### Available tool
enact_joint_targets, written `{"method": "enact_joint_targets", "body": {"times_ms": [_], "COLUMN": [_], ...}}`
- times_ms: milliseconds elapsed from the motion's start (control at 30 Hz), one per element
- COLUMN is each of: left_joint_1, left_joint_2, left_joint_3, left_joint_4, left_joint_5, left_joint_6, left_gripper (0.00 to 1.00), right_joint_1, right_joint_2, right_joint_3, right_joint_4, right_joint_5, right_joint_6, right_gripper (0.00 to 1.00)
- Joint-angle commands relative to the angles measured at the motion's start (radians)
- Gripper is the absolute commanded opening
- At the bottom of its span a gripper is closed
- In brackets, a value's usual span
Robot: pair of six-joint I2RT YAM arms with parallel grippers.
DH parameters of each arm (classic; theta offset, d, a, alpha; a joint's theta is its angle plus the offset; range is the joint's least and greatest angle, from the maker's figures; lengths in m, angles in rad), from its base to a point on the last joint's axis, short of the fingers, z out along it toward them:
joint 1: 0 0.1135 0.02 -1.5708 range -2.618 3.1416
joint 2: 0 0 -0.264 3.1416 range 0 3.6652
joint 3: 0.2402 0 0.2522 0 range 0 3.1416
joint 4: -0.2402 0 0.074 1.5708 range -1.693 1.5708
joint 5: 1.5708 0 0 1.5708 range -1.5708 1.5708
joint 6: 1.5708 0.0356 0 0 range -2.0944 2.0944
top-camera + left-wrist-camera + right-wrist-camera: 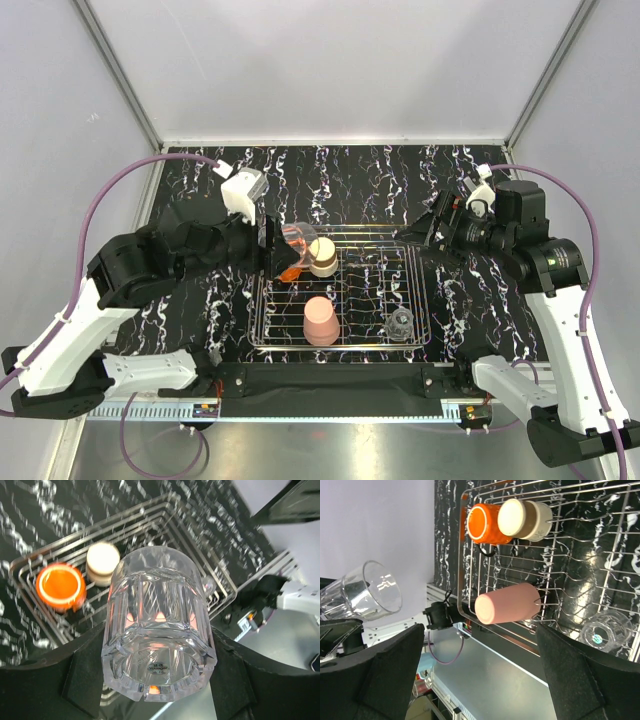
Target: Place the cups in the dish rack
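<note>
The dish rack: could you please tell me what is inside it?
Four cups: pink tumbler, orange cup, cream cup, one clear glass. The held glass partly covers the orange cup from above.

Table (380, 180): black, with white marble-like veining. Dish rack (340, 345): silver wire grid. Orange cup (60, 586): bright orange. Cream cup (322, 256): cream with a brown band. Tumbler (320, 320): pale pink. Fluted clear glass (159, 630): colourless, with faint orange-pink tints inside, possibly reflections. Second clear glass (401, 322): colourless. Cables (100, 215): purple.
</note>
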Motion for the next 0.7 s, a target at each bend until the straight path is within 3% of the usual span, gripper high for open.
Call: {"method": "enact_joint_targets", "body": {"times_ms": [0, 300, 667], "left_joint_1": [0.001, 0.001, 0.001], "left_joint_2": [-0.017, 0.078, 0.159], "left_joint_3": [-0.007, -0.063, -0.162], "left_joint_4": [-0.058, -0.154, -0.219], "left_joint_5": [-0.010, -0.086, -0.175], "left_joint_6": [-0.064, -0.140, -0.111], "left_gripper": [0.00, 0.00, 0.00], "right_joint_1": [0.006, 0.006, 0.006], "right_joint_2": [-0.006, -0.017, -0.025], "right_joint_3": [0.051, 0.033, 0.022], "right_joint_4": [-0.051, -0.068, -0.094], "right_joint_5": [0.054, 0.065, 0.088], "right_joint_6": [-0.046, -0.066, -0.092], "right_gripper": [1.00, 1.00, 1.00]}}
